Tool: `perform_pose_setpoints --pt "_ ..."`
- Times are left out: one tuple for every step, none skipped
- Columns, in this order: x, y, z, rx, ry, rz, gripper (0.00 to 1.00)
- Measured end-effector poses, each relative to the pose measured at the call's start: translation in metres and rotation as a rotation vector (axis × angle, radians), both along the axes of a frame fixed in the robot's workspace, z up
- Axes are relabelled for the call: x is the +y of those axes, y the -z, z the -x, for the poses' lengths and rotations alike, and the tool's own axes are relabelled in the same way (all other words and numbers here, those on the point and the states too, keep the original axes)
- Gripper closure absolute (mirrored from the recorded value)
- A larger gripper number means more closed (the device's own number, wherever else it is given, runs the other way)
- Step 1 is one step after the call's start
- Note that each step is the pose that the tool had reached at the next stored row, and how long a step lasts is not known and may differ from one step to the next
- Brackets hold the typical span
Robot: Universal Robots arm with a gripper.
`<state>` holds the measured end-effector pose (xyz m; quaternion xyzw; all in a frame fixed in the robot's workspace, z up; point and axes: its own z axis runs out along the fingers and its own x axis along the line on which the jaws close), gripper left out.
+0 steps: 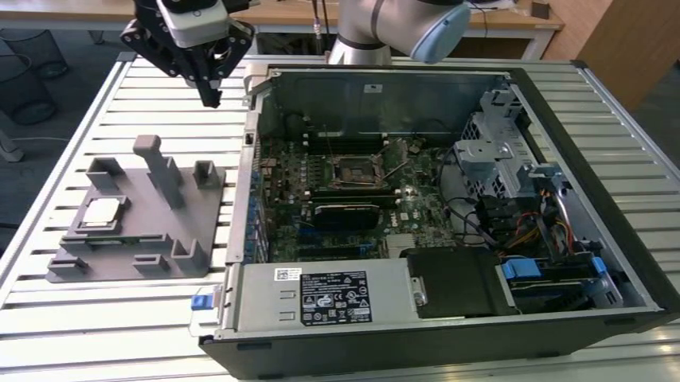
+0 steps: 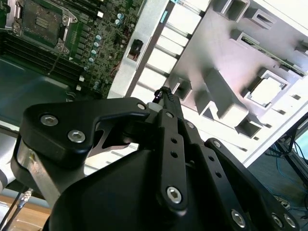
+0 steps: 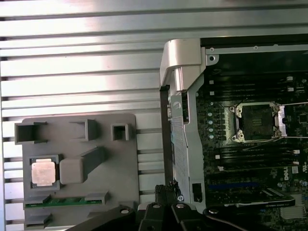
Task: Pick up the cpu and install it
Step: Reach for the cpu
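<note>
The cpu (image 1: 101, 211) (image 2: 266, 90) (image 3: 42, 172), a small silvery square chip, lies in a recess of the grey plastic fixture (image 1: 159, 239) (image 2: 216, 53) (image 3: 110, 159) on the exterior view's left. My gripper (image 1: 212, 99) (image 2: 163, 92) (image 3: 162, 188) hangs high above the table behind the fixture, near the case's back corner. Its black fingers are shut together on nothing. The motherboard's black cpu socket (image 1: 354, 169) (image 2: 42, 19) (image 3: 256, 121) sits inside the case with its frame and metal lever around it.
The open computer case (image 1: 595, 263) lies on the slatted metal table (image 1: 117, 318), with a drive cage and cables on the exterior view's right. The fixture's upright blocks (image 1: 159, 163) stand close to the cpu. A green memory stick (image 3: 62, 201) lies in the fixture.
</note>
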<state>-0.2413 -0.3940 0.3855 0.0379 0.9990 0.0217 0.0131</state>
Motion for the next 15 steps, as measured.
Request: perform_pose_setpoints --pt "0.0 0.0 0.001 0.0 0.0 0.0 0.89" --pt "0.0001 0.0001 0.001 0.0 0.0 0.0 0.89" --pt "0.0001 0.0001 0.002 0.0 0.0 0.0 0.89" --pt "0.0001 0.0001 0.003 0.0 0.0 0.0 0.89" --pt "0.0002 0.0002 0.004 0.0 0.0 0.0 0.89" --pt "0.0002 0.0002 0.005 0.0 0.0 0.0 0.89" --pt "0.0002 0.0003 0.007 0.0 0.0 0.0 0.89" --pt "0.0003 0.0003 0.008 0.0 0.0 0.0 0.89" --pt "0.0003 0.0003 0.009 0.0 0.0 0.0 0.89" --pt "0.0003 0.0003 0.01 0.0 0.0 0.0 0.89" --pt "0.0003 0.0004 0.011 0.0 0.0 0.0 0.89" --pt "0.0003 0.0005 0.013 0.0 0.0 0.0 0.89" --pt "0.0003 0.0005 0.014 0.0 0.0 0.0 0.89" --pt "0.0004 0.0005 0.016 0.0 0.0 0.0 0.89" --pt "0.0005 0.0006 0.019 0.0 0.0 0.0 0.89"
